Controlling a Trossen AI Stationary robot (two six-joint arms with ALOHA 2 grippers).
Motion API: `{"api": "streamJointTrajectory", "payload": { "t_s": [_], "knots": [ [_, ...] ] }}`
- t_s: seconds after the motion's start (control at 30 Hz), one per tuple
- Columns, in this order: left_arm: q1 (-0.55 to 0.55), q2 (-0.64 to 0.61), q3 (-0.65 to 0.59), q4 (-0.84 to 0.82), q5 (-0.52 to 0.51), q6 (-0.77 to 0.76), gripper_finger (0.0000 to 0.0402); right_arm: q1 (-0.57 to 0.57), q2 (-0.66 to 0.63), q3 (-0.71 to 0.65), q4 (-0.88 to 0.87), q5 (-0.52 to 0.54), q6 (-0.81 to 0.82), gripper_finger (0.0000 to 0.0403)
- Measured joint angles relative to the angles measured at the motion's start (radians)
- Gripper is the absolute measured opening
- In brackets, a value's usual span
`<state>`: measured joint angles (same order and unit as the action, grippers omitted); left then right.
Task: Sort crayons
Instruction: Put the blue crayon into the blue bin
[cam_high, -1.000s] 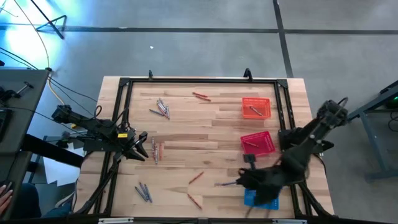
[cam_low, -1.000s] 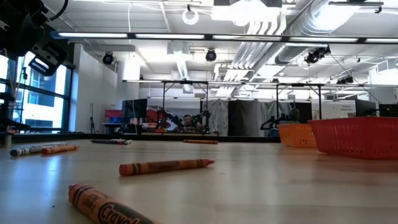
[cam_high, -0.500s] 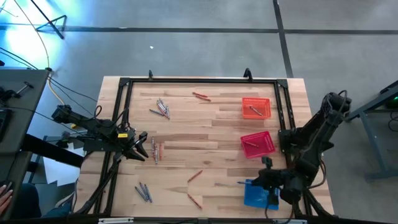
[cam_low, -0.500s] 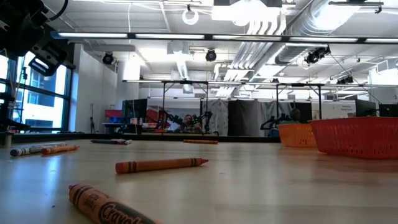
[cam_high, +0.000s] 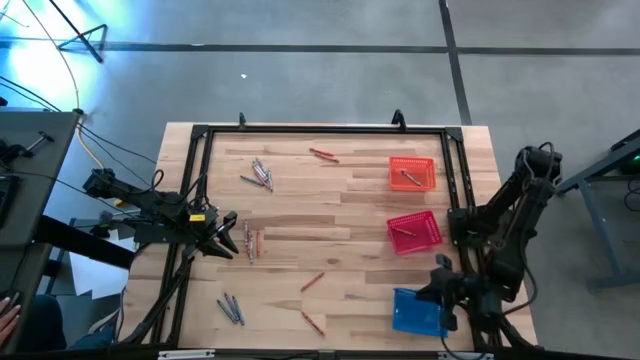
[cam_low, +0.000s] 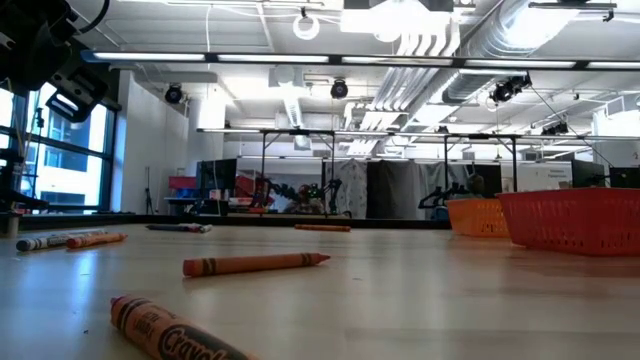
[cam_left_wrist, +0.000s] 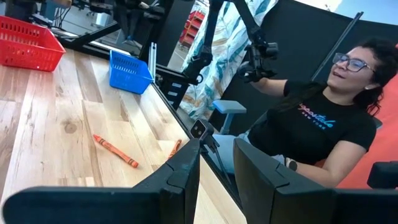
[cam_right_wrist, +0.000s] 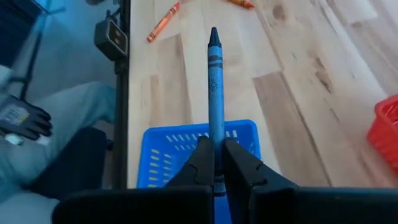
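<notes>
Light wooden plank desk (cam_high: 330, 210) with a black metal frame around its top. A person in a black T-shirt (cam_left_wrist: 311, 121) sits beyond the desk edge in the left wrist view.

Right arm folded at the right near corner. Right claw (cam_right_wrist: 214, 163) pressed together on a blue wax crayon (cam_right_wrist: 214, 81), which stands out straight ahead of the fingers; the claw is held over the square blue perforated plastic basket (cam_high: 415, 312) at the near right of the desk.

Left arm at the left edge of the desk. Left claw (cam_high: 228, 237) slightly spread, nothing between the fingers, pointing at a small cluster of grey and orange crayons (cam_high: 250, 241) just beside its tip.

Square red perforated plastic basket (cam_high: 414, 231) sits mid-right, crayon inside. Square orange perforated plastic basket (cam_high: 412, 172) sits farther back on the right, also with a crayon inside.

Loose crayons on the desk:
- grey bunch (cam_high: 260, 174) at back left
- two red-orange (cam_high: 322, 154) at back centre
- one orange (cam_high: 312, 281) near centre front
- one orange (cam_high: 313, 322) by the front edge
- grey-blue group (cam_high: 231, 308) at front left
</notes>
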<state>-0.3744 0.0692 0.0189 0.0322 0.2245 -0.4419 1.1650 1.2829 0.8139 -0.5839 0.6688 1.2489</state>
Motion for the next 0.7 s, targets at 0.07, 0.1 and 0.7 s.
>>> {"api": "streamJointTrajectory", "payload": {
  "t_s": [0.07, 0.1, 0.7],
  "knots": [
    [0.0, 0.0, 0.0, 0.0, 0.0, 0.0, 0.0086, 0.014, 0.008, 0.0, 0.011, 0.01, 0.037, 0.0001],
    [0.0, 0.0, 0.0, 0.0, 0.0, 0.0, 0.0086, 0.022, 0.014, 0.0, 0.015, 0.012, 0.054, 0.0001],
    [0.0, 0.0, 0.0, 0.0, 0.0, 0.0, 0.0086, 0.099, 0.181, 0.0, 0.049, -0.181, 0.39, 0.0001]
  ]
}}
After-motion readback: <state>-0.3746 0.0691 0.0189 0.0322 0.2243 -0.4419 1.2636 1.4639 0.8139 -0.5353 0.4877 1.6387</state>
